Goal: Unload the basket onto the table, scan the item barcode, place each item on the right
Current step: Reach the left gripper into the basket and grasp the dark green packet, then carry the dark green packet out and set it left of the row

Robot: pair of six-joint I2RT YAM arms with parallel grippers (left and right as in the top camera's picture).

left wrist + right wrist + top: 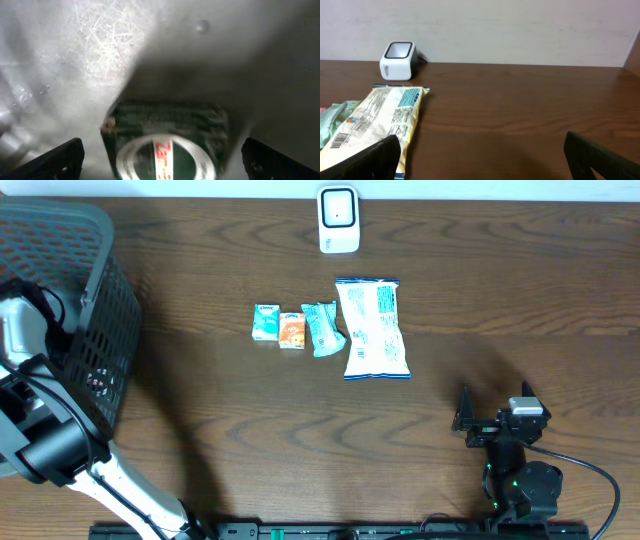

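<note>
Since the scan can only start once an item is in the jaws, we look for the one lying closest to a gripper.

From overhead, the left arm (30, 330) reaches into the basket (100, 240), and we cannot make out its jaws through the mesh. The right gripper (495, 405) stands over the bare table (500, 280), fingers spread and empty. A large bag (372, 330) and three small packs lie in a row ahead of it and off to its left, with the scanner (338, 220) beyond them.

At the left wrist, the left gripper (162, 152) is wide open with nothing held. A green pack (170, 125) with a round white-rimmed label (165, 160) lies directly ahead of the jaws on the basket floor. It sits between the two fingers, its broader side running from one finger toward the other, and it seems to fit the gap. We judge this the item to scan, and the left arm is by far the nearer.

At the right wrist, the fingers stand far apart with nothing between them. The bag lies ahead and left, its long axis running away from the jaws toward the scanner, and a barcode (340, 140) faces up.
</note>
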